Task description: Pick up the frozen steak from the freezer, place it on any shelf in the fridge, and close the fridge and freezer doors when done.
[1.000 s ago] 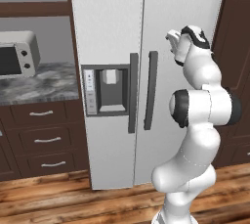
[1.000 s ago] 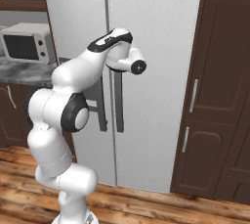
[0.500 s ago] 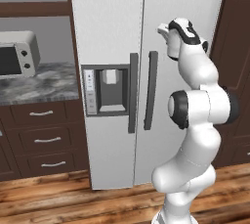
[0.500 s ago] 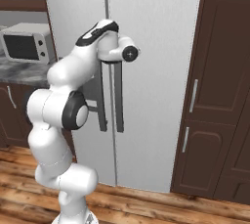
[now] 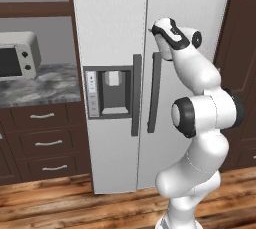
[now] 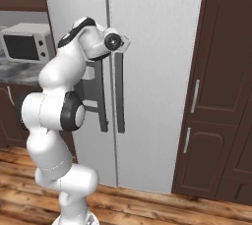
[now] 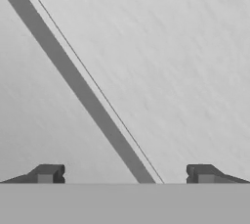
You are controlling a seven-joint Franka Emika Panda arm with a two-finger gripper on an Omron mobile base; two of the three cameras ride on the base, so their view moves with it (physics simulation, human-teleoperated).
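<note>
Doors [image 5: 115, 33] of brushed white-grey metal stand shut side by side, and we see a thin vertical seam between them. Each carries a long dark grey bar handle just beside that seam; the left door's handle [image 5: 136, 95] is straight and flat-faced, and the right door's handle [image 5: 154, 92] matches it. The left door, which fronts the freezer, has a rectangular grey dispenser recess [image 5: 110, 92] set into it, with a narrow pale control strip along its left side. The right door [image 6: 157, 71], fronting the fridge, is plain and faintly streaked. We cannot see the steak, since both compartments are closed.

To the left we see a speckled grey stone counter [image 5: 30, 85] on dark brown drawers with small curved silver pulls, and a boxy pale microwave [image 5: 17, 54] on it. To the right stands a tall dark wood cabinet [image 6: 221, 81] with slim metal handles. The floor [image 5: 60, 208] is warm brown planks.

Our arm rises in smooth white rounded segments with dark joint rings, bends at a big elbow joint at mid height, and reaches up and forward to the top of the handles. The gripper [image 7: 125, 174] points straight at the door face, near the seam [image 7: 78, 83], which runs diagonally across the hand view because the wrist is rolled. Its two small dark fingertips [image 7: 46, 174] stand well apart with nothing between them.
</note>
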